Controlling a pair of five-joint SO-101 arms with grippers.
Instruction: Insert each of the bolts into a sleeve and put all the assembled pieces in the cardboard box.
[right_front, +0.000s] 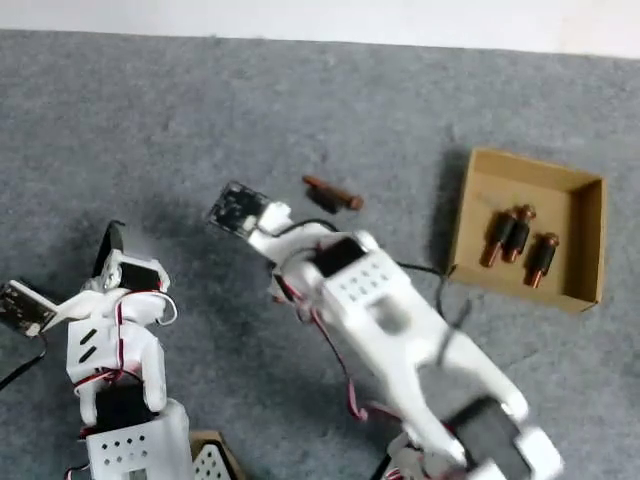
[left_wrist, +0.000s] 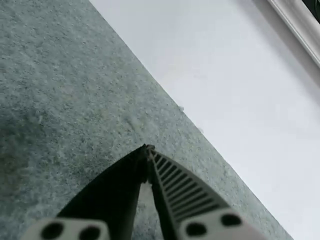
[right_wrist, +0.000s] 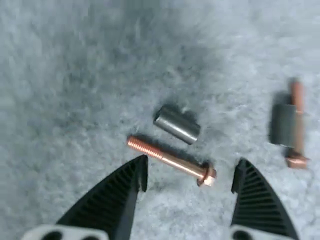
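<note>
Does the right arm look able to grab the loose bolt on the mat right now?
Probably yes: the right gripper is open, the bolt lies uncovered just ahead of its fingertips, and the sleeve sits beyond, apart from it.

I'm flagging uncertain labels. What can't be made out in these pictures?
1. High view: the right arm covers its own end effector.
2. Right wrist view: blur hides whether the far bolt sits inside its sleeve or beside it.
3. High view: boxed pieces too small to judge seating.

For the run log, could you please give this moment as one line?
right pincer: open above loose bolt; left pincer: shut; cardboard box: three pieces
</note>
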